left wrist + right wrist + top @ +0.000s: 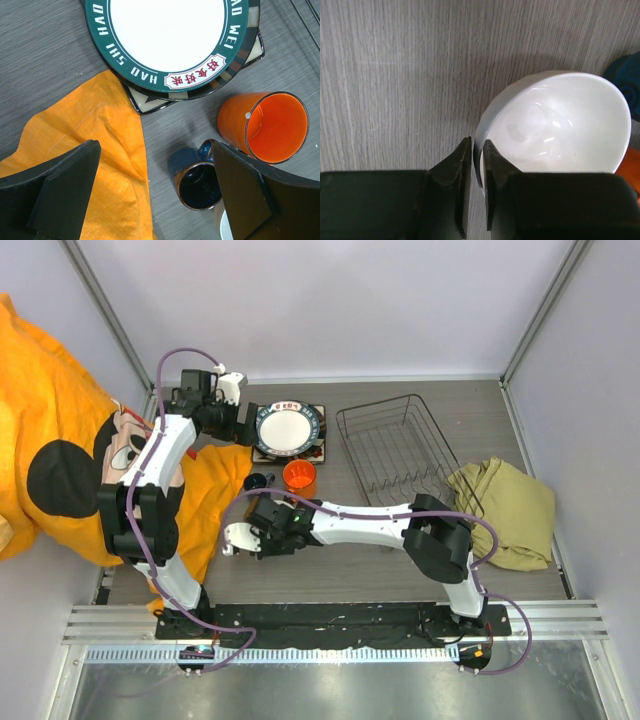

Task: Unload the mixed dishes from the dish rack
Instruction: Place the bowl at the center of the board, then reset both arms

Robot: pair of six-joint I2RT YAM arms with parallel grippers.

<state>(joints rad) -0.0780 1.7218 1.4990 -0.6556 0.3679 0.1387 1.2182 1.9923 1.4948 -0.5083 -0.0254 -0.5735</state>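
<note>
While low, right end effector (pixel 476 150) tight on bowl (pixel 560 125) rim.

Shows only corners of the square plate (pixel 152 103) under the round plate (pixel 167 30), itself cropped at the top. Leaves just a sliver of white bowl (pixel 223 228) behind a finger (pixel 245 195) of the left claw (pixel 157 180).

Round plate (pixel 287 430) on square plate (pixel 150 103), mug (pixel 299 475), cup (pixel 256 481), bowl (pixel 555 125) beside rack (pixel 395 450)
</note>
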